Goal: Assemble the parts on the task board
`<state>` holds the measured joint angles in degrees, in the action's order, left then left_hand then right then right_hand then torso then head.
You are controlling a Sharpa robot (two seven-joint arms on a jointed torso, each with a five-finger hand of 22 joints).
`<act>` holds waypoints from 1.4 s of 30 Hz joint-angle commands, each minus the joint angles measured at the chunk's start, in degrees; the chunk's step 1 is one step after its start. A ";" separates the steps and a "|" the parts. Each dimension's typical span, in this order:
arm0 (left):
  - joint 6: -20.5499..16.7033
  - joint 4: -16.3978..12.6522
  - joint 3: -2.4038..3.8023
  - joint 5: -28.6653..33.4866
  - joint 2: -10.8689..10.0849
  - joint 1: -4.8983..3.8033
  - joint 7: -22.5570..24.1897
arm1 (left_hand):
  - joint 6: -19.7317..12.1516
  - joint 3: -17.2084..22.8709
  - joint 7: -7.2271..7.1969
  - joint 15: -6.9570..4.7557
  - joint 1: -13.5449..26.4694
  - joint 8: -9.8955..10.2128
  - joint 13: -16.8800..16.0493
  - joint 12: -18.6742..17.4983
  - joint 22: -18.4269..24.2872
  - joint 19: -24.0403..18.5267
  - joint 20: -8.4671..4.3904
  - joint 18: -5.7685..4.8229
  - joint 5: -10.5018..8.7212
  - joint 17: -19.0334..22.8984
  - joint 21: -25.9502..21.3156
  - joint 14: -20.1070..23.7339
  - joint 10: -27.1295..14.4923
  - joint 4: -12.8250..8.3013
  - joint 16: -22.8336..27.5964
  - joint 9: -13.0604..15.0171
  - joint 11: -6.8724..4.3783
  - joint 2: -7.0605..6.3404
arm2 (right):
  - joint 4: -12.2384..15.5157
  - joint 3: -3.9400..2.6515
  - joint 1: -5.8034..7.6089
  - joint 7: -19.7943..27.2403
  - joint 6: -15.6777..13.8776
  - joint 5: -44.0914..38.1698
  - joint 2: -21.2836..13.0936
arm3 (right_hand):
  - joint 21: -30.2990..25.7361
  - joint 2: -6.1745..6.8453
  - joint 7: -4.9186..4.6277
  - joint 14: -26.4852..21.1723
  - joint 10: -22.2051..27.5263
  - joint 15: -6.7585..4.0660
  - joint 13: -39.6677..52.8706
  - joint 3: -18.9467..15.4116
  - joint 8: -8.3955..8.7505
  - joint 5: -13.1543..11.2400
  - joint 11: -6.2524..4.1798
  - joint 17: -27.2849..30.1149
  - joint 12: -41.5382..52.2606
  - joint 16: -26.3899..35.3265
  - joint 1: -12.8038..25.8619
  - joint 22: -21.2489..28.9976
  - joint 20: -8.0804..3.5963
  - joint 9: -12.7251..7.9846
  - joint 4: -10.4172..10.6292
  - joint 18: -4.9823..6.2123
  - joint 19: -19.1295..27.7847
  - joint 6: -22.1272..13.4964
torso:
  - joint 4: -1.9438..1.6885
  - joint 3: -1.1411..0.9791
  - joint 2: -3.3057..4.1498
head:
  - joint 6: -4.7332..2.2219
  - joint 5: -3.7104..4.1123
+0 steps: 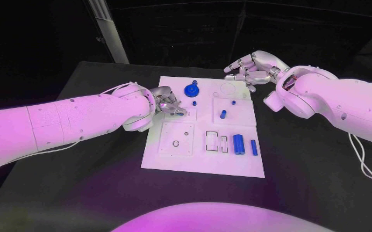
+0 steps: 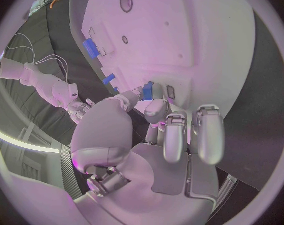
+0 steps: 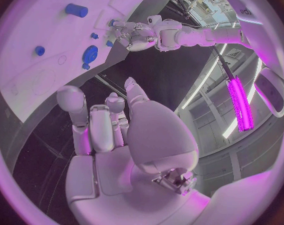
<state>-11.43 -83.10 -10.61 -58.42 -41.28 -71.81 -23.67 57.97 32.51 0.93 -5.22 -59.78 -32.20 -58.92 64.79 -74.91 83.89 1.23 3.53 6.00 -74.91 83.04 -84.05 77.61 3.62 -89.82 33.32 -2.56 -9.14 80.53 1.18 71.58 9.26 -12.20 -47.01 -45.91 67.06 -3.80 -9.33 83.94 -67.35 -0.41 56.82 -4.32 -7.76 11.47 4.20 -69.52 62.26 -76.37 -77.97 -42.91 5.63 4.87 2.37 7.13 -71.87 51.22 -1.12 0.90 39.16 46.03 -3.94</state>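
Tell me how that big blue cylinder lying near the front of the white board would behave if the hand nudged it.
The blue cylinder lies on its side on the task board, so a sideways nudge would probably roll it. It looks rigid and smooth, likely slippery under fingertips. Being small, it is probably light.

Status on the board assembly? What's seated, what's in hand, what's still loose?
Early. Nothing is clearly seated: the blue gear and a small peg sit on the task board, fit unclear. In hand: the left hand pinches a small blue part over the board. The right hand holds nothing. Left: the blue cylinder and blue bar lying loose.
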 commanded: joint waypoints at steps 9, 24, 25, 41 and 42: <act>0.81 0.08 -0.05 0.11 0.15 -0.39 -0.90 | 0.55 -0.72 0.10 -0.58 0.06 0.07 0.04 0.07 -1.95 0.04 -0.52 -0.71 0.14 -15.09 0.07 -5.95 0.13 -0.02 -0.18 0.08 -0.24 -0.66 | 0.02 -0.04 0.11 0.66 0.34 -0.03 0.08 | -0.38 -0.02 0.12 1.82 0.20 -0.20 0.00 -0.34 -0.20 0.44 -0.15 0.03 -0.21 0.20 0.60 0.04 -0.16 -0.09 0.02 0.88 0.20 -0.16 | 0.03 0.01 0.02 | -0.06 -0.20; 1.67 0.99 -0.03 0.11 1.36 -0.92 -1.11 | 1.10 -2.29 -0.01 -0.67 1.41 0.04 -0.61 0.70 -2.27 0.20 -0.63 -0.77 0.22 -15.09 0.20 -5.95 0.62 1.48 -0.18 -0.15 -0.34 -0.56 | -0.07 -0.04 0.11 0.68 0.36 -0.03 0.29 | -0.43 -0.03 0.11 1.82 0.23 -0.20 -0.04 -0.40 -0.22 0.52 -0.14 0.06 -0.23 0.23 0.68 0.12 -0.15 -0.09 0.07 0.89 0.22 -0.17 | 0.06 -0.01 0.07 | 0.18 -0.19; 2.01 1.08 -0.03 0.11 1.47 -0.97 -1.20 | 1.10 -2.29 -0.01 -0.67 1.41 0.04 -0.61 0.70 -2.27 0.20 -0.63 -0.77 0.22 -15.09 0.20 -5.95 0.62 1.48 -0.18 -0.15 -0.34 -0.56 | -0.07 -0.04 0.11 0.67 0.38 -0.03 0.31 | -0.43 -0.03 0.11 1.82 0.23 -0.20 -0.04 -0.40 -0.22 0.52 -0.14 0.06 -0.23 0.23 0.68 0.12 -0.15 -0.09 0.07 0.89 0.22 -0.17 | 0.06 -0.01 0.05 | 0.19 -0.17; 6.04 2.02 -0.03 0.73 2.22 -1.22 -2.98 | 0.90 0.48 -0.35 -0.87 -2.34 0.18 -1.00 0.95 -2.38 0.23 -0.82 -0.79 0.88 -15.09 0.17 -5.95 0.92 -0.68 -0.18 -0.44 -0.66 2.27 | -0.06 -0.04 0.11 0.60 0.45 -0.03 0.31 | -0.43 -0.03 0.11 1.82 0.23 -0.20 -0.04 -0.40 -0.22 0.52 -0.14 0.06 -0.23 0.23 0.68 0.12 -0.15 -0.09 0.07 0.89 0.22 -0.17 | 0.02 0.02 0.00 | 0.58 -0.04; 6.07 2.07 -0.03 0.88 2.27 -1.23 -3.04 | 0.89 0.62 -0.35 -0.87 -2.41 0.18 -1.03 0.97 -2.39 0.24 -0.82 -0.79 1.03 -15.09 0.18 -5.95 0.94 -0.78 -0.18 -0.45 -0.65 2.30 | -0.06 -0.04 0.11 0.61 0.45 -0.03 0.32 | -0.43 -0.03 0.11 1.82 0.23 -0.20 -0.04 -0.40 -0.22 0.52 -0.14 0.06 -0.23 0.23 0.68 0.12 -0.15 -0.09 0.07 0.89 0.22 -0.17 | 0.03 0.00 0.01 | 0.61 -0.03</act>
<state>-7.39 -81.08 -10.55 -58.16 -39.09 -73.10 -25.92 58.73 32.76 0.95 -5.63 -61.02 -31.93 -59.89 65.67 -74.91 83.87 0.83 3.53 6.81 -74.91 83.04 -84.04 78.44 2.81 -89.82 32.85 -3.16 -7.40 80.47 1.18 71.58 9.31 -12.14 -47.03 -45.63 66.76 -3.80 -9.33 83.94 -67.35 -0.41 56.82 -4.32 -7.76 11.69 4.20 -69.53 62.27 -76.37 -77.97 -42.85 5.63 4.87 2.37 7.13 -71.87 51.22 -1.08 0.90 39.17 46.57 -3.97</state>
